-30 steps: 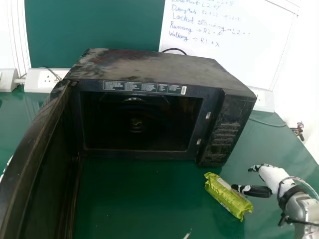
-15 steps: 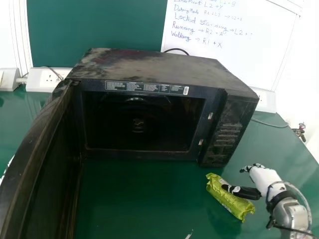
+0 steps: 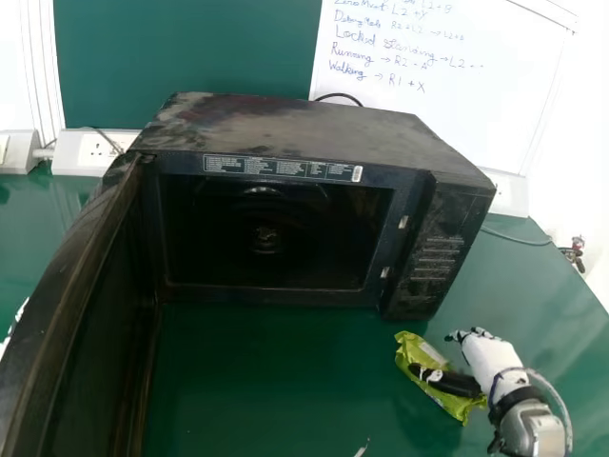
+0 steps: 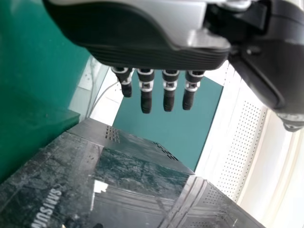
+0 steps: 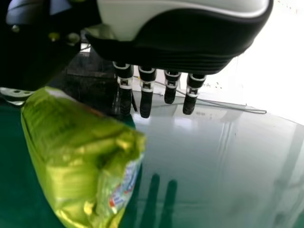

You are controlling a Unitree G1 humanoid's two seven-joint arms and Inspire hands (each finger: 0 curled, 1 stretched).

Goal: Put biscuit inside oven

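- Showed a green packet lying on the table, outside the oven, near its right front corner.
- Showed the right hand beside the packet, open, fingers straight, thumb extended over the wrapper, gripping nothing; could not tell whether touching.
- Showed the oven's door wide open on the left.
- Showed the left hand beyond the door, fingers straight, empty.
- Showed a whiteboard behind.

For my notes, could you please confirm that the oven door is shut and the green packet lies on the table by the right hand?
Not shut: the head view shows the oven door open. The green packet does lie on the table by the right hand.
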